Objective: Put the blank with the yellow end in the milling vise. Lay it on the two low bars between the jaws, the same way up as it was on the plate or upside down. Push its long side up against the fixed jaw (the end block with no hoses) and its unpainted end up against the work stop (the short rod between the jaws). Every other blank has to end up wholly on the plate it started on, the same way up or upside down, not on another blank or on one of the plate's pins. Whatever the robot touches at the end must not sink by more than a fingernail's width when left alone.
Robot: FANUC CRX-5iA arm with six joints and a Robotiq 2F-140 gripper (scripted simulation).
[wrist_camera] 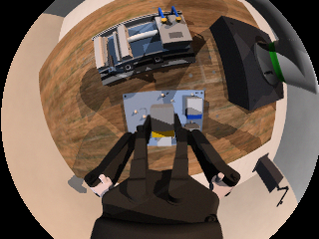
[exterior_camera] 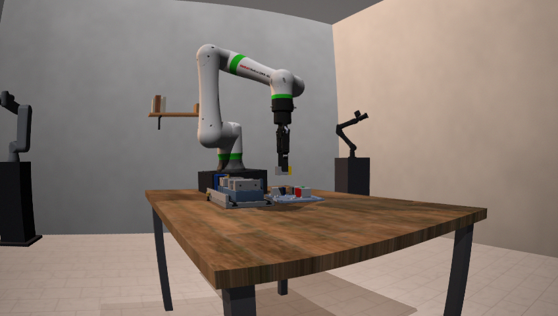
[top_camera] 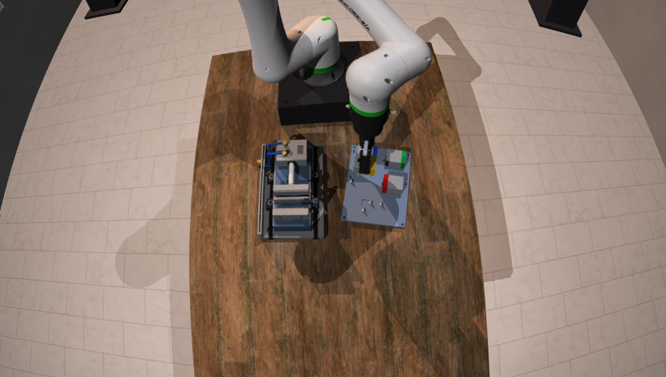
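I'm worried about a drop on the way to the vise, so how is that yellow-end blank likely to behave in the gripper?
The yellow-end blank looks like a stiff, square-edged block, so it likely won't flex or roll. The gripper pinches its flat sides, which probably resists twisting. It hangs level above the plate, hinting at a balanced grip, though smooth faces might slip.

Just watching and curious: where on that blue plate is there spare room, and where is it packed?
The plate's near half is bare except for three small pins. The far half is crowded: green-ended blank, red-ended blank and blue-ended blank sit close together, with the fingers holding the yellow-ended blank above.
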